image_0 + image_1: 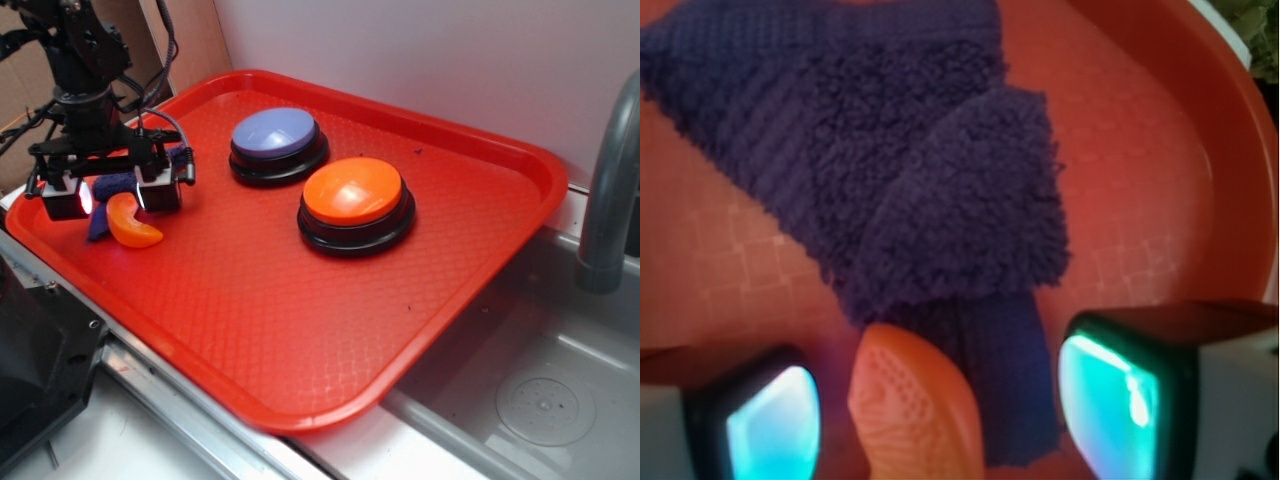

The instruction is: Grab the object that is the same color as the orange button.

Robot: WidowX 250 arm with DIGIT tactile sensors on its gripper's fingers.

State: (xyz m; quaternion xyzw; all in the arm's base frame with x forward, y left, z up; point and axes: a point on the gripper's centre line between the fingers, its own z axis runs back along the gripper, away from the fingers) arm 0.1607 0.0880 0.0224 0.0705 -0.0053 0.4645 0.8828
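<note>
The orange crescent lies on the red tray near its left edge, its upper tip rising into the gap between your gripper's two finger pads. No brand, label or writing is readable on anything here. In the wrist view the crescent sits low in the frame between the pads, nearer the left one, with clear space on both sides; the jaws stand well apart and grip nothing. Its lower part is cut off by the bottom of that frame. The purple cloth is bunched just beyond the crescent, one strip running down beside it; you cannot tell whether the two touch. From the exterior view most of the cloth is hidden behind the gripper, only dark blue bits showing. The orange button stands well apart to the right, mid-tray, with the lavender-blue button just behind it. A grey faucet pipe is cut off at the right edge, over the sink.
</note>
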